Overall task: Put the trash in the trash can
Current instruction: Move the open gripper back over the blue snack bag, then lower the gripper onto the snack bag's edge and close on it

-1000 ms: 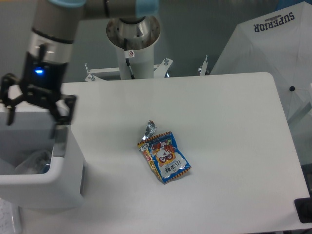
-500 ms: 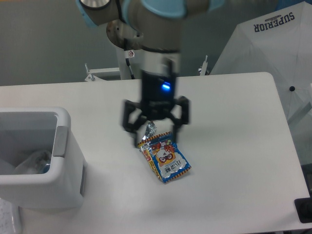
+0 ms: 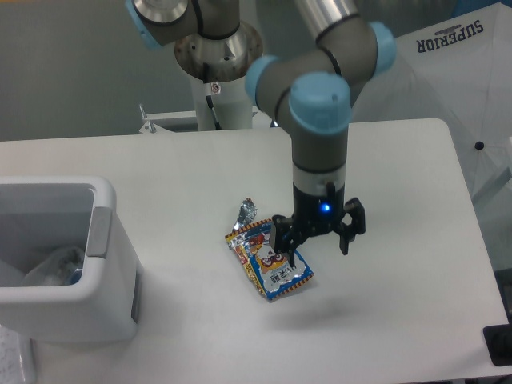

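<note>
Blue-red-yellow snack bag (image 3: 270, 266) flat on white bench (image 3: 384, 200), silver foil scrap (image 3: 247, 212) touching its upper corner. Gripper (image 3: 315, 242) spread wide, empty, over bag's right edge. Trash can (image 3: 60, 264) at bench's left (something pale inside).

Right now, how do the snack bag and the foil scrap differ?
The snack bag is larger, flat and printed in blue, red and yellow; the foil scrap is small, crumpled and plain silver. The open gripper hangs over the bag's right edge, while the scrap is clear of it. Both lie on the table, touching.
</note>
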